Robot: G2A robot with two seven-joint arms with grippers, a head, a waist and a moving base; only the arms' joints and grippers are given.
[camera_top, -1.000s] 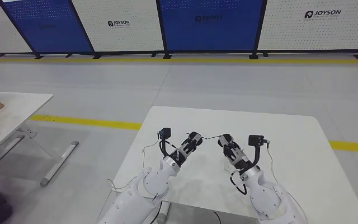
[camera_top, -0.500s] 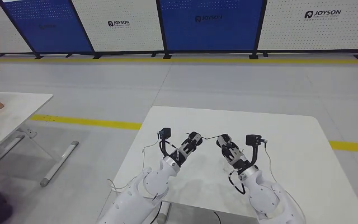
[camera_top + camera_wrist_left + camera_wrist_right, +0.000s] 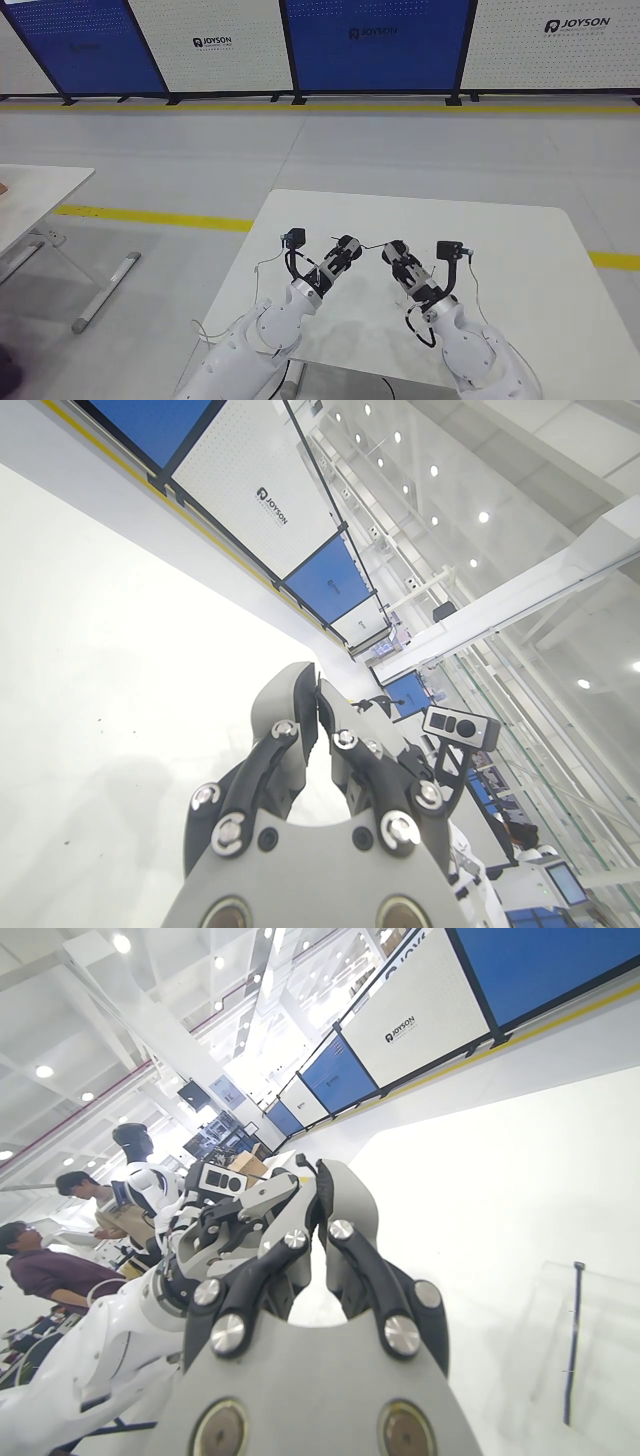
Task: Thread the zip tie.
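We had eased the right gripper (image 3: 386,247) closer to the left gripper (image 3: 354,243), each clamped on its own zip tie (image 3: 370,246), the ends close together between them over the desk's (image 3: 500,230) middle, so threading seemed close.

A white table (image 3: 520,250) with rounded corners stands on a pale grey floor (image 3: 400,150). A yellow line (image 3: 150,216) crosses the floor to its left and shows again at its right. Along the far side runs a row of black-framed panels, some blue (image 3: 378,45) and some white and perforated (image 3: 210,45), with a second yellow stripe (image 3: 300,106) at their feet. At the far left stands another white table (image 3: 40,190), with a grey foot bar (image 3: 105,292) on the floor beside it. Round ceiling lights (image 3: 483,517) shine overhead.
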